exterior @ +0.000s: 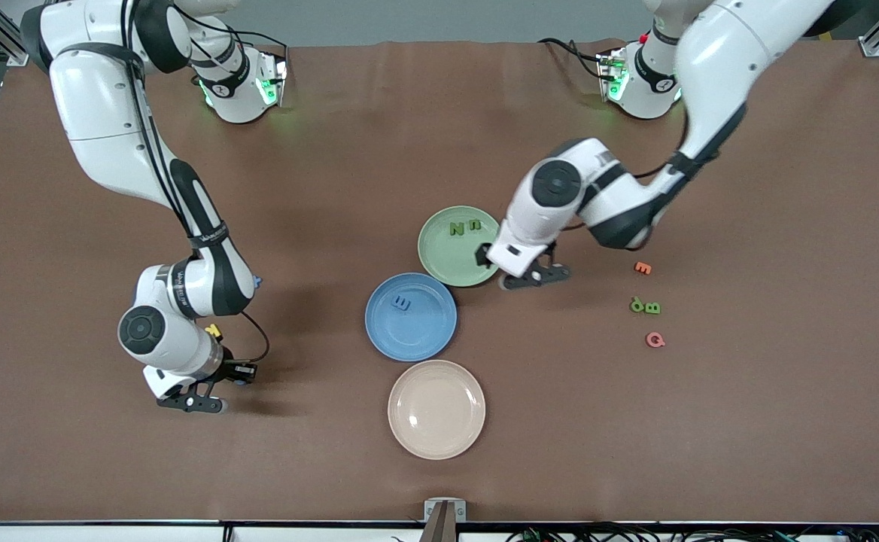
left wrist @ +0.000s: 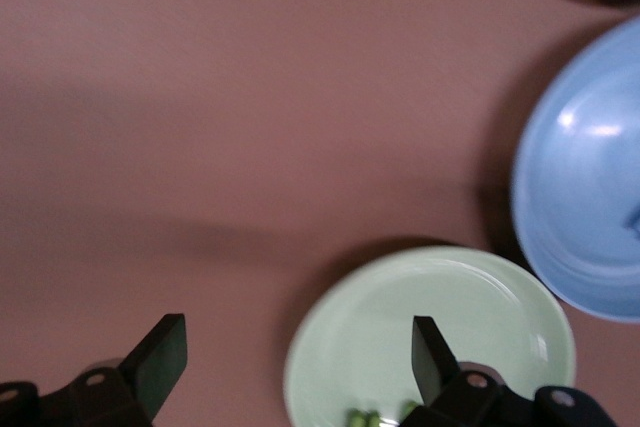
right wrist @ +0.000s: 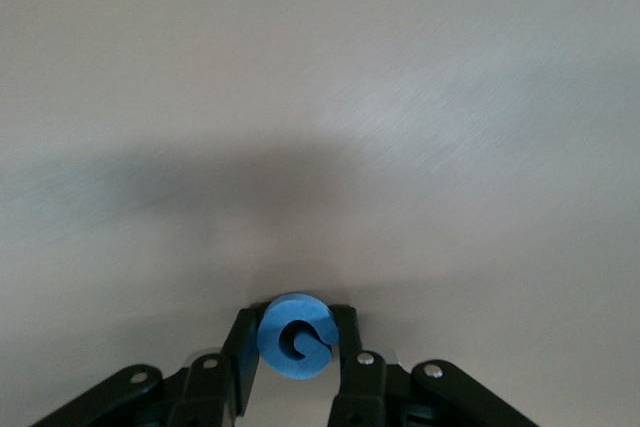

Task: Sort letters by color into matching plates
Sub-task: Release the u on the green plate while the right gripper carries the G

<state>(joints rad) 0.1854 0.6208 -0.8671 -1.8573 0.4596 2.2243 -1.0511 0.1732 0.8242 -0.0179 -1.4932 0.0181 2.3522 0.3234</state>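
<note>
Left gripper (exterior: 533,277): fingers spread wide, nothing held; positioned over the table just beside the green plate's rim, at the edge toward the left arm's end.
Right gripper (right wrist: 297,347): closed on 1 round blue letter (right wrist: 295,336); positioned low over bare table toward the right arm's end, near a yellow letter (exterior: 214,330).
Green plate (exterior: 439,248): 2 green letters (exterior: 464,226) contained.
Blue plate (exterior: 417,331): touching the green plate, nearer the front camera; 1 blue letter (exterior: 403,303) contained.
Cream plate (exterior: 436,409): nearest the front camera.
Loose letters, left arm's end: 2 green (exterior: 645,306) touching each other, between 1 orange (exterior: 642,267) and 1 pink (exterior: 655,339).
</note>
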